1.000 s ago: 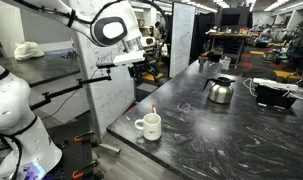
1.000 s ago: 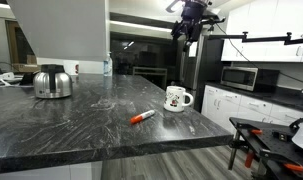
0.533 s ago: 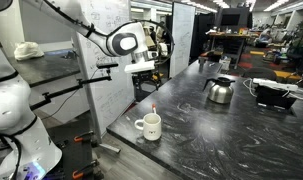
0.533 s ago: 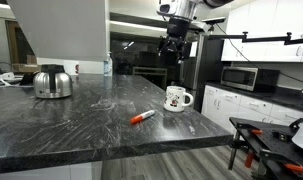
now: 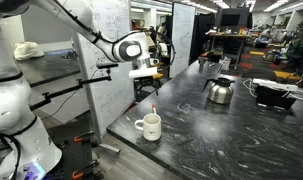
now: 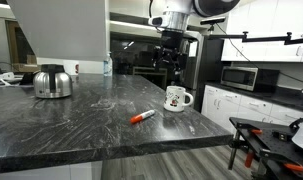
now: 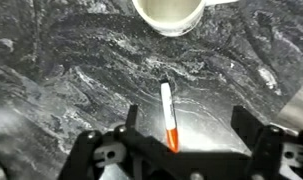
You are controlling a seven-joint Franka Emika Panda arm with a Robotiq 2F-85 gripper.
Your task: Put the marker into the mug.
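A small white ceramic mug (image 7: 169,12) with a loop handle stands upright on a black stone countertop (image 6: 81,125) veined with grey and polished to a shine; in the wrist view only part of its round rim, pale inner wall, outer side and handle show. The marker (image 7: 168,115) is outside the mug, lying flat on the countertop near it but not touching; it is a short, slim white stick with a red-orange end pointing away from the mug and a dark tip pointing toward it. In an exterior view the marker (image 6: 142,117) lies near the front edge of the counter, beside the mug (image 6: 177,98), whose handle points away from it. A rounded, shiny steel kettle (image 6: 53,82) with its lid on sits well apart on the same surface; its contents cannot be seen.

The white, jointed arm reaches in from the side with its wrist bent so that the gripper (image 6: 171,72) points straight down, hanging in the air above the counter over the marker and mug; the wrist view shows the two dark fingers (image 7: 128,120) spread wide, one on each side of the marker, with nothing between them and nothing touched.
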